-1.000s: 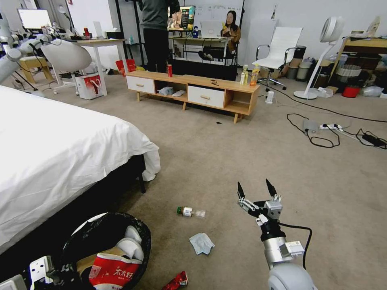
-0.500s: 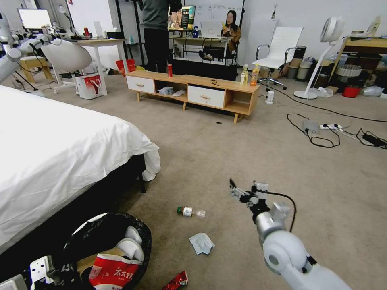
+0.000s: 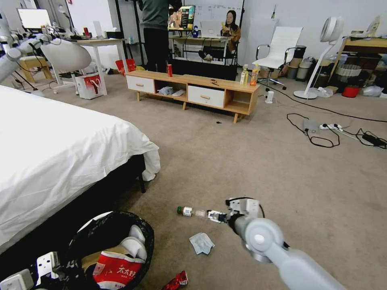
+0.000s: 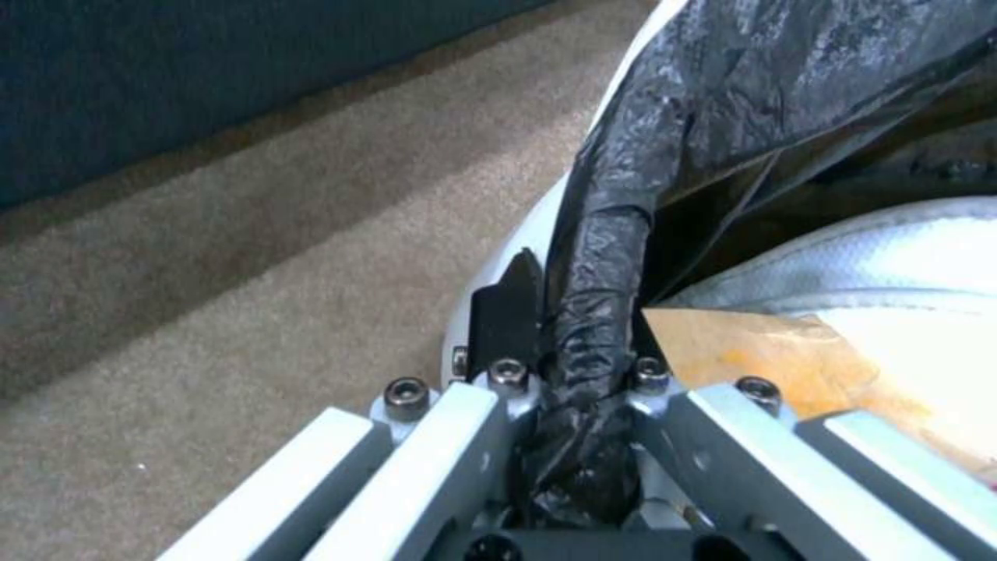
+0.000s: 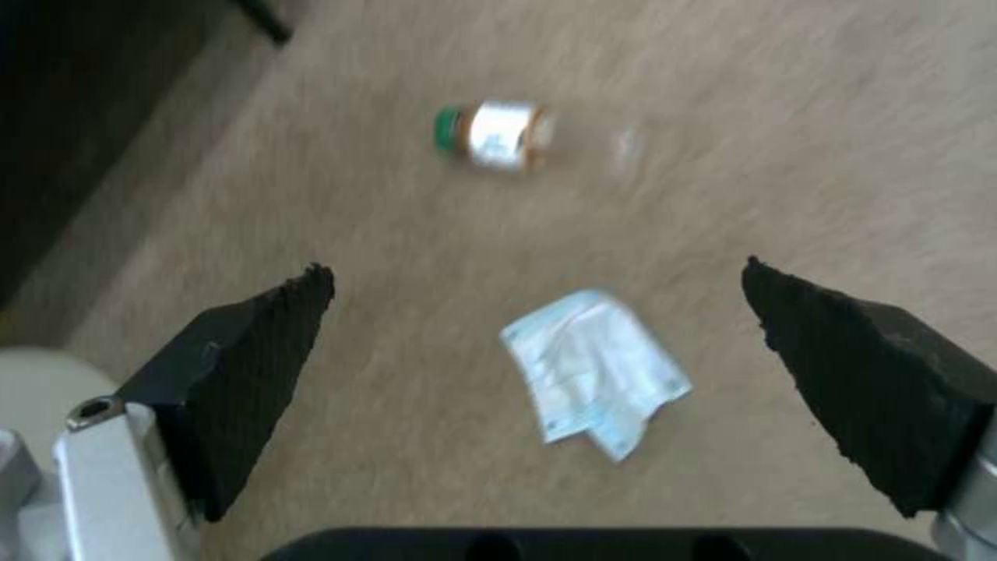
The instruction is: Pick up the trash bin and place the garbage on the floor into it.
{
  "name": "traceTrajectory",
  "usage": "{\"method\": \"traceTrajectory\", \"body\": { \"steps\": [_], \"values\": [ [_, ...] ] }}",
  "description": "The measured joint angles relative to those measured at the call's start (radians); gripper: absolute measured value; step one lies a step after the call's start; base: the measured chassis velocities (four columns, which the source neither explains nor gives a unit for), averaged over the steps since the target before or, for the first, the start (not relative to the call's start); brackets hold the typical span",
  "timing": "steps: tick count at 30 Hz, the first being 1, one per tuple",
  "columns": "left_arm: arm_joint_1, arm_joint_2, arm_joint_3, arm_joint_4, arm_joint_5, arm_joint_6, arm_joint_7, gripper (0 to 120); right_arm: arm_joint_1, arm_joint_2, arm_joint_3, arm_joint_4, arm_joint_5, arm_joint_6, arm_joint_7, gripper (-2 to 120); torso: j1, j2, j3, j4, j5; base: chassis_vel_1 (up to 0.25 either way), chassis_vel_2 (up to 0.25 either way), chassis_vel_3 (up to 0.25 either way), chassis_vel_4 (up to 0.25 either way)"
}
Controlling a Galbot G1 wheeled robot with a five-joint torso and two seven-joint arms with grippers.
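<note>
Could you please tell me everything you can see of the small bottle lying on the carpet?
The bottle lies on its side on the carpet, apart from everything else. It has a green cap, a clear, seemingly plastic body and a white and orange label next to the cap; it looks empty. The cap end points toward the bed. A crumpled tissue lies close by, not touching. The open right end effector hangs over the tissue, near the bottle, without contact.

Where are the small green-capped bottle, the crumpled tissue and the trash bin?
green-capped bottle (image 5: 497,137), right wrist view, on its label band.
crumpled tissue (image 5: 594,372), right wrist view, on its middle fold.
trash bin (image 3: 146,235), head view, on its bag-covered rim.
</note>
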Motion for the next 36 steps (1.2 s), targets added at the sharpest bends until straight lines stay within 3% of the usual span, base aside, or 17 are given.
{"method": "traceTrajectory", "body": {
  "steps": [14, 36],
  "values": [
    [0.009, -0.02, -0.012, -0.003, 0.003, 0.0, 0.002, 1, 0.113, 0.156, -0.148, -0.296, -0.068, 0.002, -0.071, 100, 0.0, 0.0, 0.0, -0.0001, 0.0, 0.0, 0.0, 0.0, 0.0],
    [0.007, -0.018, -0.014, 0.007, 0.011, 0.0, 0.004, 1, 0.117, 0.207, -0.169, -0.555, -0.218, 0.041, -0.183, 100, 0.0, 0.0, 0.0, -0.0003, 0.0, 0.0, 0.0, 0.0, 0.0]
  ]
}}
